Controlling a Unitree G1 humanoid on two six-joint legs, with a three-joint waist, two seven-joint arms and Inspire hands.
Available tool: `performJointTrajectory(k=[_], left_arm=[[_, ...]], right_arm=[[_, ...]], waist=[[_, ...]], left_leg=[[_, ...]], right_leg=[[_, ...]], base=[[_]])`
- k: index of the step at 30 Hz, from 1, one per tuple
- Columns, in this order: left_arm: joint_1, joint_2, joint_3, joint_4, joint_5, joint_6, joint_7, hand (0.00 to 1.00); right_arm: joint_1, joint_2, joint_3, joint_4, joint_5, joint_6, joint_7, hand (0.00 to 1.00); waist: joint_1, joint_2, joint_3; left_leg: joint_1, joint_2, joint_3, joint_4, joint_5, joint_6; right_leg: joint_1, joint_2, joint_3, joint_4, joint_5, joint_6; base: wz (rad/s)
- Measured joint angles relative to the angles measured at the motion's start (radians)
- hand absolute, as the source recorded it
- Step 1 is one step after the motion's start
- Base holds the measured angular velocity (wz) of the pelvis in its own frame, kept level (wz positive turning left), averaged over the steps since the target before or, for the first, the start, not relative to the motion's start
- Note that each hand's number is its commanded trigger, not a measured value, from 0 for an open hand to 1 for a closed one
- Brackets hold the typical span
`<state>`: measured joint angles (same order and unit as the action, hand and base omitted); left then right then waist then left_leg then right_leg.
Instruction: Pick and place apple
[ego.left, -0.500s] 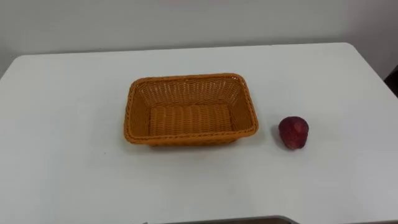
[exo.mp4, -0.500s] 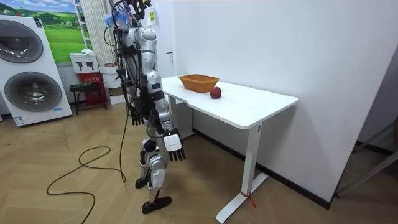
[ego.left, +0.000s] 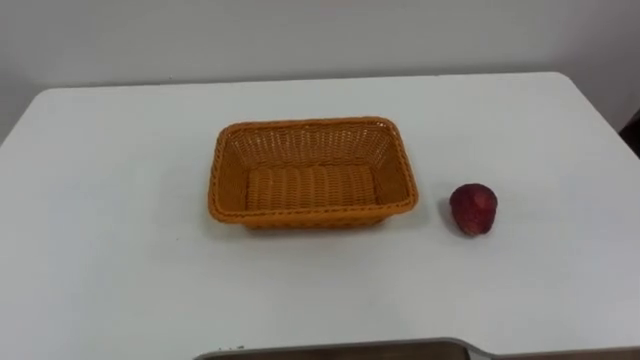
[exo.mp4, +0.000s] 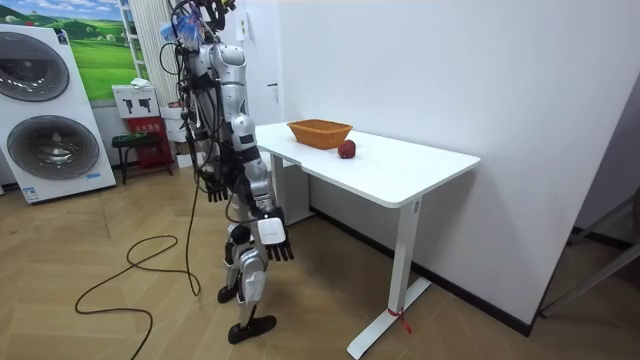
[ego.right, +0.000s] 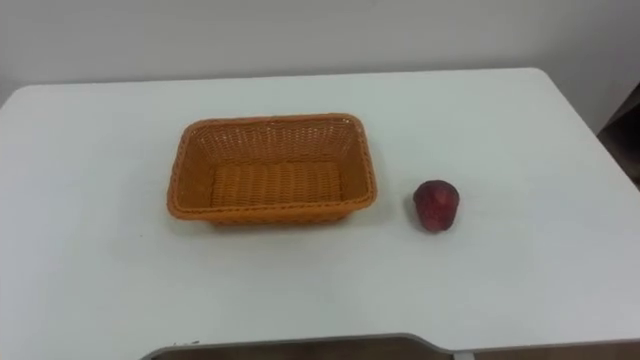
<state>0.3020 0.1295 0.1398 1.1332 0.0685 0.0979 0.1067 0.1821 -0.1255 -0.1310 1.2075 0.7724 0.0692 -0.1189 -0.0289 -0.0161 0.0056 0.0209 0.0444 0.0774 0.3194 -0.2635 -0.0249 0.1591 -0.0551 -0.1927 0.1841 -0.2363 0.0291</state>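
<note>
A dark red apple (ego.left: 473, 209) lies on the white table (ego.left: 120, 250), a little to the right of an orange wicker basket (ego.left: 310, 188) that is empty. In the room view I stand at the table's end on the room view's left, a step back from the apple (exo.mp4: 346, 149) and the basket (exo.mp4: 319, 131). Both arms hang at my sides. My right hand (exo.mp4: 272, 237) is open below table height, with relaxed fingers. Behind my hip, my left hand (exo.mp4: 213, 185) hangs open too. Neither hand holds anything.
The table's near edge (ego.left: 330, 347) runs along the bottom of the eye view, and a white wall stands behind its far side. In the room view a washing machine (exo.mp4: 50, 130) and a small stool (exo.mp4: 135, 145) stand behind me on the wooden floor.
The eye view has shifted a little, so the table's near edge shows more. In the room view my body has moved slightly toward the room view's left. Apple and basket have not moved.
</note>
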Motion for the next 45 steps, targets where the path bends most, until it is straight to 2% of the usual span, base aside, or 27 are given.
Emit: performJointTrajectory(k=[4, 7, 12, 16, 18, 19, 22, 26, 27, 30, 34, 37, 43, 44, 45], left_arm=[[0.003, 0.001, 0.035, -0.001, -0.006, -0.008, 0.021, 0.00], [0.007, 0.005, 0.057, -0.016, -0.040, -0.031, 0.022, 0.00], [0.039, 0.017, 0.078, -0.054, -0.037, -0.067, 0.039, 0.00], [0.040, 0.022, 0.101, -0.054, -0.037, -0.076, 0.045, 0.00], [0.039, 0.022, 0.101, -0.054, -0.033, -0.078, 0.052, 0.00], [0.040, 0.022, 0.101, -0.054, -0.032, -0.079, 0.053, 0.00], [0.039, 0.023, 0.083, -0.052, -0.038, -0.079, 0.055, 0.00], [0.033, 0.026, 0.071, -0.051, -0.032, -0.084, 0.066, 0.00], [0.027, 0.026, 0.070, -0.044, -0.026, -0.088, 0.066, 0.00], [0.022, 0.027, 0.046, -0.023, -0.011, -0.100, 0.066, 0.00], [0.016, 0.027, 0.033, -0.016, 0.012, -0.101, 0.058, 0.00], [0.014, 0.027, 0.029, -0.015, 0.012, -0.101, 0.058, 0.00], [-0.021, 0.029, -0.006, -0.016, 0.010, -0.109, 0.062, 0.00], [-0.024, 0.029, -0.011, -0.017, 0.009, -0.112, 0.060, 0.00], [-0.030, 0.029, -0.015, -0.018, 0.006, -0.112, 0.059, 0.00]], right_arm=[[-0.015, -0.004, -0.113, -0.051, 0.139, -0.012, -0.056, 0.00], [-0.005, -0.004, -0.208, -0.146, 0.268, -0.023, -0.126, 0.00], [0.003, -0.004, -0.330, -0.310, 0.465, -0.088, -0.279, 0.00], [0.003, -0.004, -0.396, -0.418, 0.450, -0.145, -0.423, 0.00], [0.004, -0.004, -0.404, -0.512, 0.392, -0.180, -0.527, 0.00], [0.003, -0.005, -0.404, -0.533, 0.375, -0.184, -0.553, 0.00], [0.001, -0.004, -0.383, -0.724, 0.218, -0.192, -0.725, 0.00], [-0.028, -0.006, -0.359, -0.954, -0.093, -0.227, -0.926, 0.00], [-0.027, -0.007, -0.354, -0.999, -0.186, -0.235, -0.962, 0.00], [-0.046, -0.012, -0.342, -1.069, -0.402, -0.272, -1.032, 0.00], [-0.057, -0.035, -0.312, -1.128, -0.576, -0.286, -1.066, 0.00], [-0.058, -0.070, -0.238, -1.195, -0.653, -0.286, -1.044, 0.00], [-0.032, -0.080, -0.123, -1.243, -0.719, -0.288, -0.916, 0.00], [-0.025, -0.080, -0.093, -1.243, -0.719, -0.288, -0.883, 0.00], [-0.019, -0.080, -0.060, -1.242, -0.719, -0.288, -0.848, 0.00]], waist=[[-0.020, 0.003, -0.0008], [-0.029, 0.001, -0.0018], [-0.052, -0.015, -0.0042], [-0.050, -0.018, -0.0035], [-0.049, -0.019, -0.0035], [-0.048, -0.019, -0.0039], [-0.047, -0.016, -0.0068], [-0.036, -0.014, -0.0073], [-0.018, -0.014, -0.0066], [-0.009, -0.012, -0.0051], [0.009, -0.008, -0.0067], [0.011, -0.008, -0.0073], [0.039, -0.019, -0.0073], [0.042, -0.026, -0.0017], [0.042, -0.021, 0.0006]], left_leg=[[0.009, -0.002, 0.002, 0.002, 0.001, 0.002], [0.016, -0.005, 0.005, -0.008, 0.002, 0.003], [0.024, -0.008, 0.012, -0.013, 0.005, 0.003], [0.020, -0.011, 0.012, -0.014, 0.006, 0.004], [0.013, -0.014, 0.010, -0.015, 0.007, 0.007], [0.012, -0.015, 0.010, -0.016, 0.007, 0.007], [-0.011, -0.018, 0.004, -0.012, 0.009, 0.010], [-0.021, -0.020, -0.004, -0.014, 0.011, 0.011], [-0.021, -0.021, -0.006, -0.014, 0.011, 0.011], [-0.031, -0.022, -0.014, -0.011, 0.011, 0.011], [-0.046, -0.022, -0.016, -0.013, 0.014, 0.011], [-0.043, -0.022, -0.016, -0.022, 0.020, 0.010], [-0.023, -0.022, -0.013, -0.050, 0.033, 0.006], [-0.021, -0.022, -0.013, -0.051, 0.033, 0.006], [-0.017, -0.022, -0.013, -0.051, 0.033, 0.006]], right_leg=[[0.001, -0.002, 0.000, 0.001, 0.000, 0.001], [0.003, -0.005, 0.001, 0.002, -0.001, 0.001], [0.015, -0.009, -0.001, -0.002, -0.003, 0.005], [0.016, -0.011, -0.002, -0.011, -0.004, 0.007], [0.012, -0.012, -0.001, -0.011, -0.003, 0.009], [0.009, -0.012, 0.001, -0.011, -0.003, 0.009], [-0.012, -0.014, 0.000, 0.005, -0.003, 0.010], [-0.019, -0.015, -0.008, 0.006, -0.002, 0.012], [-0.018, -0.015, -0.009, 0.005, -0.002, 0.012], [-0.031, -0.015, -0.018, 0.003, -0.001, 0.013], [-0.048, -0.015, -0.019, 0.004, -0.001, 0.013], [-0.051, -0.015, -0.015, 0.005, -0.001, 0.013], [-0.048, -0.015, -0.012, 0.003, 0.000, 0.011], [-0.046, -0.015, -0.012, 0.003, 0.000, 0.011], [-0.042, -0.015, -0.012, 0.002, 0.000, 0.011]], base=[[-0.01], [-0.02], [-0.01], [0.03], [0.02], [0.00], [0.03], [0.07], [0.05], [0.08], [0.00], [0.00], [-0.02], [0.00], [0.00]])
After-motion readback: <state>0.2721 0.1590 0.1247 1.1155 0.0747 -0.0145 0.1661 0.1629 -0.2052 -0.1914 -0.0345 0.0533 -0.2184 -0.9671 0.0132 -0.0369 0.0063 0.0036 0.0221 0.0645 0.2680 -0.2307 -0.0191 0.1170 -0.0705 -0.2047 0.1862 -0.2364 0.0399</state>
